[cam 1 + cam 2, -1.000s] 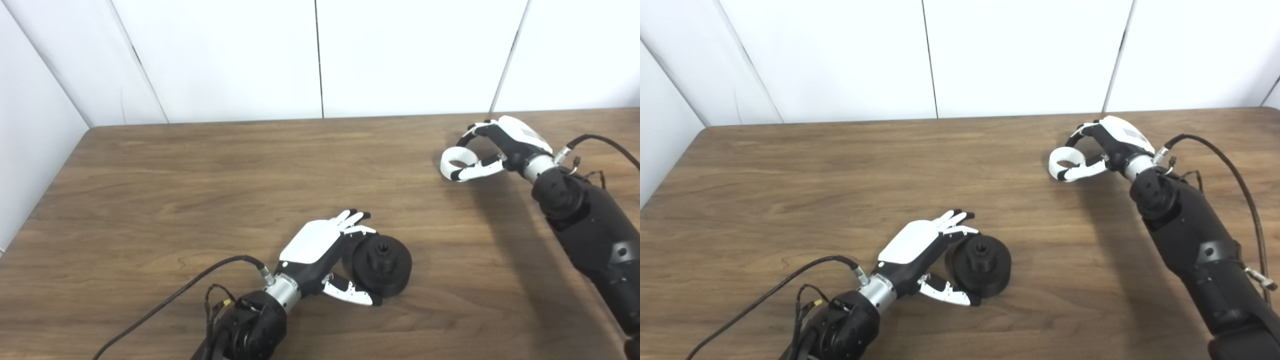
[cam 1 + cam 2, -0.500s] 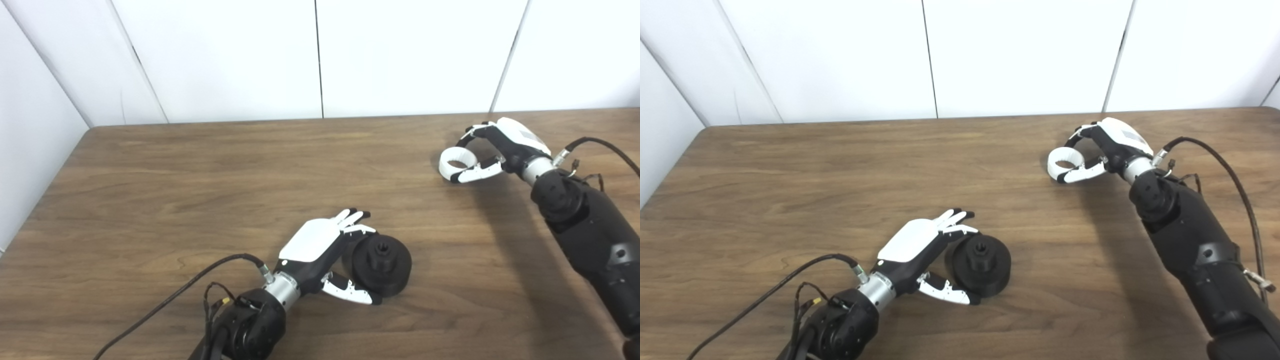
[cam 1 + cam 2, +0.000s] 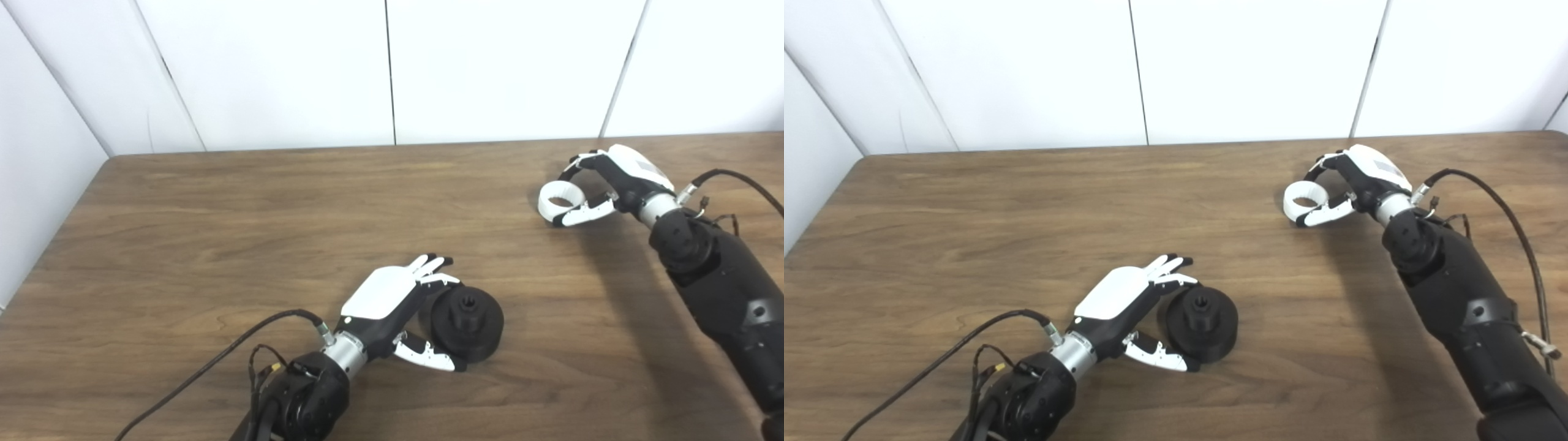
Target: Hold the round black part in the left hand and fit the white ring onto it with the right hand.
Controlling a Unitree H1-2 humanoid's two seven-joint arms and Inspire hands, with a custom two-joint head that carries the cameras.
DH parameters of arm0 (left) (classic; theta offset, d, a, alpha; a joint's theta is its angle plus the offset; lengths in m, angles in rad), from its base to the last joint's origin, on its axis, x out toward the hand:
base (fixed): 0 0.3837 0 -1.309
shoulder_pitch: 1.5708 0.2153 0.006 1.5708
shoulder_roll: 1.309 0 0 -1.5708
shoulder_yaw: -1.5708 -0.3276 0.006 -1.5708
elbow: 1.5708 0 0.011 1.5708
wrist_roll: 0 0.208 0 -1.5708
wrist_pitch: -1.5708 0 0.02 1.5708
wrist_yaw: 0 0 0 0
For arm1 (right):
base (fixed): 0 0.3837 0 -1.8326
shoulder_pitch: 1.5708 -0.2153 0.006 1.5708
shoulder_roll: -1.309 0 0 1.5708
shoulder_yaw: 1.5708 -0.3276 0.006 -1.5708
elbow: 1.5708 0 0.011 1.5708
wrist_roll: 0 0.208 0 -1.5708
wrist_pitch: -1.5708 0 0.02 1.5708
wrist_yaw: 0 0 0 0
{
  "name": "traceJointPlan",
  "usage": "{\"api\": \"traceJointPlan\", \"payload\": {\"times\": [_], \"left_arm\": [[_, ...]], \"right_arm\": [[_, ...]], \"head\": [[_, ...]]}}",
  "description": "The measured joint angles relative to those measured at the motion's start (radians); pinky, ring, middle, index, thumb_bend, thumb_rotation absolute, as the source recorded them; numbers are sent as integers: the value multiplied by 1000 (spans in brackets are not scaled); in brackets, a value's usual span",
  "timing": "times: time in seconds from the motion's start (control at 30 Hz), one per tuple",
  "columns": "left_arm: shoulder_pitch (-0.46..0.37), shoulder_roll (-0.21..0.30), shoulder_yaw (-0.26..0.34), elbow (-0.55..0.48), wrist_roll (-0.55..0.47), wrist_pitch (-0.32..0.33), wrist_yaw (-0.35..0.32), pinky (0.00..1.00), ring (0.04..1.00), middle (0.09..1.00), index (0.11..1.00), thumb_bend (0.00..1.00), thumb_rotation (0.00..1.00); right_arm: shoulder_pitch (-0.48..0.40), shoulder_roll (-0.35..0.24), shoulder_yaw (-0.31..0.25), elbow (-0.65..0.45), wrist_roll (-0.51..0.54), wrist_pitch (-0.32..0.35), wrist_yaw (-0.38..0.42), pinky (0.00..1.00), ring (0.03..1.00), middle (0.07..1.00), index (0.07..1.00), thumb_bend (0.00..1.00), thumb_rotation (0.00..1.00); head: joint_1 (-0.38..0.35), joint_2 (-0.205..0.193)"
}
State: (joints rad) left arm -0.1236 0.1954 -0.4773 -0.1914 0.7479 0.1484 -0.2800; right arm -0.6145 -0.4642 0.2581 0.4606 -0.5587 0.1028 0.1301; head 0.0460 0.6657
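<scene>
A brown wooden table (image 3: 245, 208) fills the view, its far edge running along white wall panels (image 3: 275, 67) and its far left corner showing at the left.

The right arm (image 3: 716, 288), black and thick, comes in from the bottom right corner and reaches toward the far right part of the table, with a black cable (image 3: 1507, 208) looping beside it. The left arm (image 3: 300, 398) enters at the near edge, a little left of the middle, and also trails a thin black cable (image 3: 202, 373) across the wood.

The round black part (image 3: 467, 321) sits on the table near the near edge, about midway along it, lying flat with a raised hub and a socket at its centre. The left hand (image 3: 401, 306) is cupped at the part's left side: the fingers (image 3: 432, 266) stretch out straight past its far rim and the thumb (image 3: 425, 356) lies along its near rim. The hand is spread rather than closed; whether it actually presses on the part is hard to tell from here.

The right hand (image 3: 1350, 184) is near the far edge, toward the right end of the table. Its fingers curl over and its thumb closes from below, pinching the white ring (image 3: 1306, 199), which lies roughly level at the fingertips, just over the wood and well apart from the black part.
</scene>
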Motion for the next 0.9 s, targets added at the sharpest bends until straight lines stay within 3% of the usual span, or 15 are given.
{"api": "traceJointPlan", "payload": {"times": [0.5,0.9], "left_arm": [[1,-1,0,1,0,0,0,910,1000,972,768,964,350],[2,-2,-2,3,-1,-1,0,919,1000,973,768,960,362]], "right_arm": [[9,-1,-7,-12,1,0,-4,911,964,879,622,768,239],[30,-9,-22,-136,5,6,34,887,957,868,615,774,245]], "head": [[-5,-2],[-9,-3]]}}
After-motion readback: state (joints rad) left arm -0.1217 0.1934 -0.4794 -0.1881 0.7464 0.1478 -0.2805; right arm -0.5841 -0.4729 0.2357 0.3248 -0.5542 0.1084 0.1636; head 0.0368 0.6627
